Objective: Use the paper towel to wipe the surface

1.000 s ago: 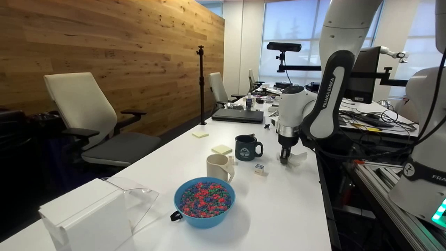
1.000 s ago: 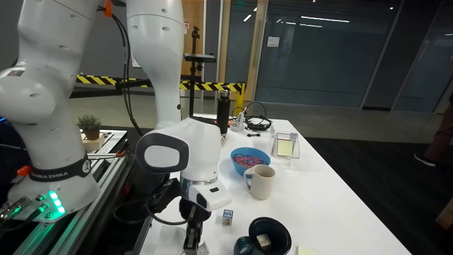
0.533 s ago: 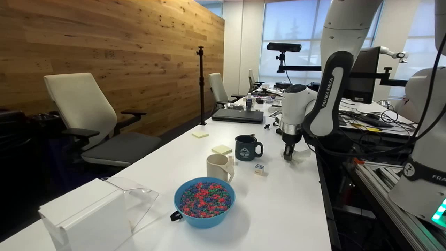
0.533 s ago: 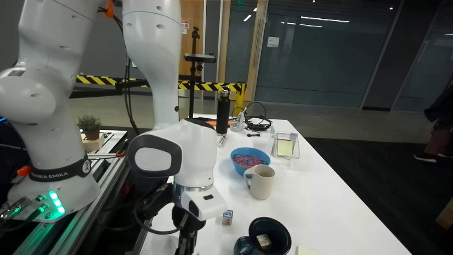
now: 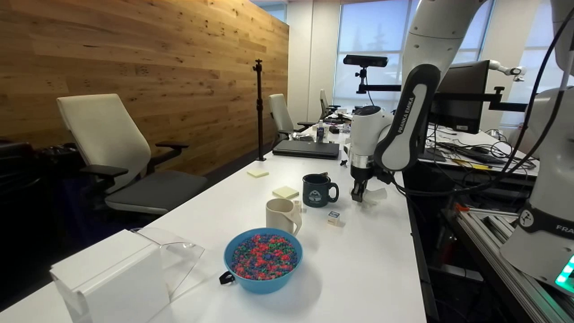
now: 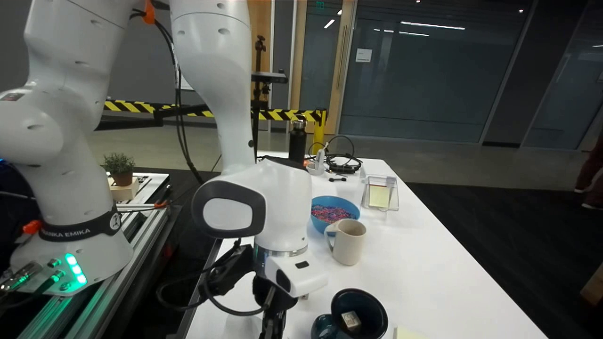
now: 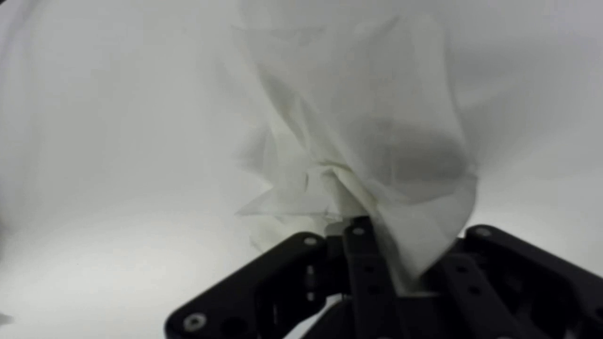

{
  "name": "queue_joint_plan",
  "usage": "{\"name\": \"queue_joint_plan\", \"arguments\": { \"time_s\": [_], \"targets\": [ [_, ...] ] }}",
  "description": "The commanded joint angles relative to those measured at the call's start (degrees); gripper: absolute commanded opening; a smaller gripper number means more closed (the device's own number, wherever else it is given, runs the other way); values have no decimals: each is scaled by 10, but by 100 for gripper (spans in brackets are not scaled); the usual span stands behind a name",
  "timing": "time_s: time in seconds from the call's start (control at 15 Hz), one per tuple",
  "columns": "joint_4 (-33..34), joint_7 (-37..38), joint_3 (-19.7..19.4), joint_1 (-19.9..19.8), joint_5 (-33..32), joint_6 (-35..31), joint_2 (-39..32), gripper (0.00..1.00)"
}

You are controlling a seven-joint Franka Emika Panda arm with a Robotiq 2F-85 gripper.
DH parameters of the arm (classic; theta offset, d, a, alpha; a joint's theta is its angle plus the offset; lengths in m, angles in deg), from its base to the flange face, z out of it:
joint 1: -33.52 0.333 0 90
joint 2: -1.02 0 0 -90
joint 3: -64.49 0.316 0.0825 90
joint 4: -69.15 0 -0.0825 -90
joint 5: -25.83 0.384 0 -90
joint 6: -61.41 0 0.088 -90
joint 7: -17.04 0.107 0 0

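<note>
Pinching the paper towel (image 7: 358, 122), your gripper (image 5: 357, 196) points down at the surface (image 5: 363, 278), its fingers (image 7: 367, 278) closed narrow with the crumpled white paper caught between them. You have the towel near the long edge facing the robot's base (image 5: 533, 255), between that edge and the dark mug (image 5: 315, 192), and apart from the mug's handle (image 5: 336, 192). In the wrist view you see its folds fan out past the fingertips; that view is soft, so you can hardly judge how much of the paper touches the surface. A marked block (image 5: 333, 219) sits near the mug, and a second block (image 6: 350, 321) lies inside the mug. Farther along, well apart from the towel, you find the cream mug (image 5: 278, 216) and, just beside it, the blue bowl (image 5: 264, 287) of coloured pellets (image 5: 264, 258). Across toward the opposite long edge, where the chair (image 5: 157, 190) stands, one yellow pad (image 5: 285, 192) lies beside the dark mug and another yellow pad (image 5: 258, 172) lies nearer that edge. A white box (image 5: 116, 273) stands near that edge too, past the bowl, with a curved clear sheet (image 5: 184, 260) beside it.
</note>
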State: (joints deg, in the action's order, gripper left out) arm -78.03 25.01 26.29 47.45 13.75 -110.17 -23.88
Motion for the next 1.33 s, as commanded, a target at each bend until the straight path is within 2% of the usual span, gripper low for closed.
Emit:
{"name": "queue_joint_plan", "arguments": {
  "time_s": [0.0,0.2,0.6,1.0,1.27],
  "targets": [
    [39,14,45,-30,17,20,-23,1],
    [53,26,71,-39,14,26,-36,1],
    [34,26,80,-32,1,18,-14,1],
    [-7,31,43,11,-24,-18,-8,1],
    [-47,14,-3,58,-23,-65,-10,1]
  ]
}}
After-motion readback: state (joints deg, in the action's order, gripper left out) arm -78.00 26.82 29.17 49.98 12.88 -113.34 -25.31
